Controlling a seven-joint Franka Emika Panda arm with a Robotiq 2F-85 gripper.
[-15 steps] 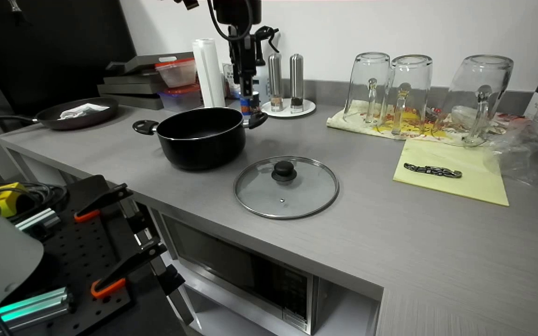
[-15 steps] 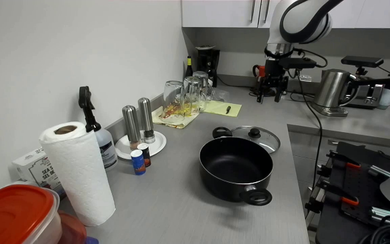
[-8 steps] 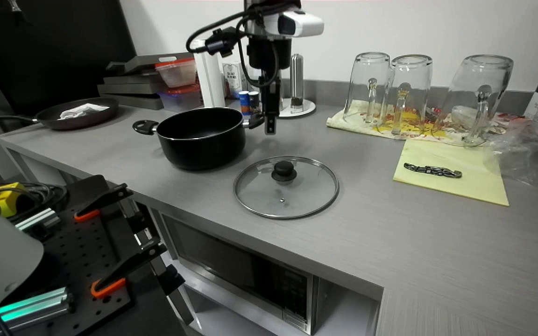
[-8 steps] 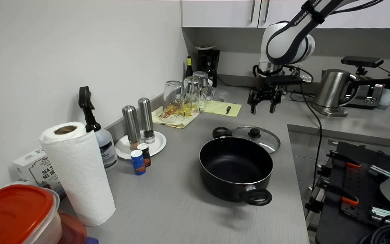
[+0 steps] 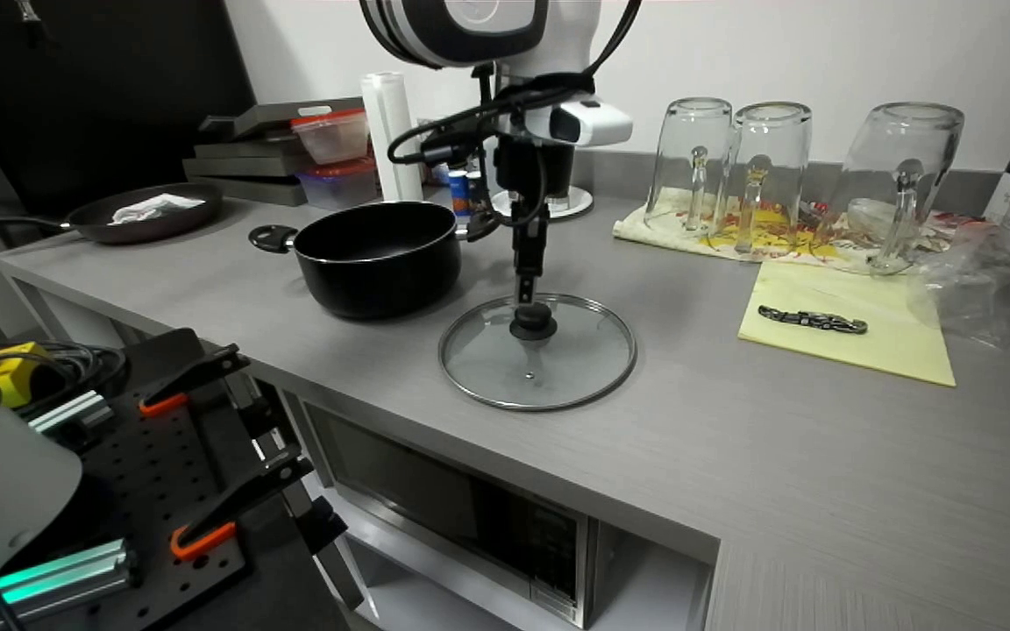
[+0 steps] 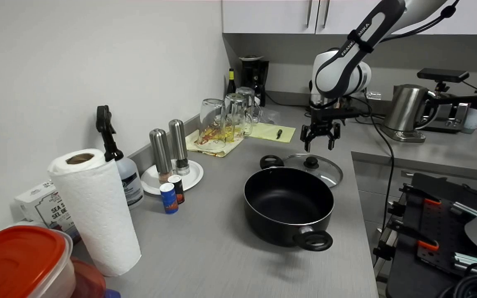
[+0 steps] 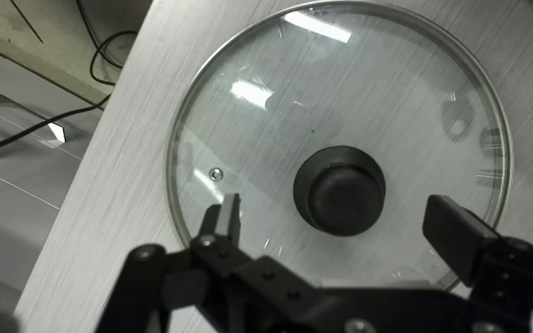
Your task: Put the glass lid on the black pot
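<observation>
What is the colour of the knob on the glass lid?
The knob is black; it shows best in the wrist view.

Your glass lid (image 7: 340,115) is flat on the grey counter (image 5: 821,456), knob up: clear round disc, metal rim, black centre knob, small vent hole. Your black pot (image 5: 378,285) stands upright just beside it, open-topped: wide, round, two short side handles, thin bright rim. In an exterior view you can see counter between them.

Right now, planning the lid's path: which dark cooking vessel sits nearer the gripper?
The deep black pot, beside the glass lid; the long-handled frying pan sits farther away.
</observation>
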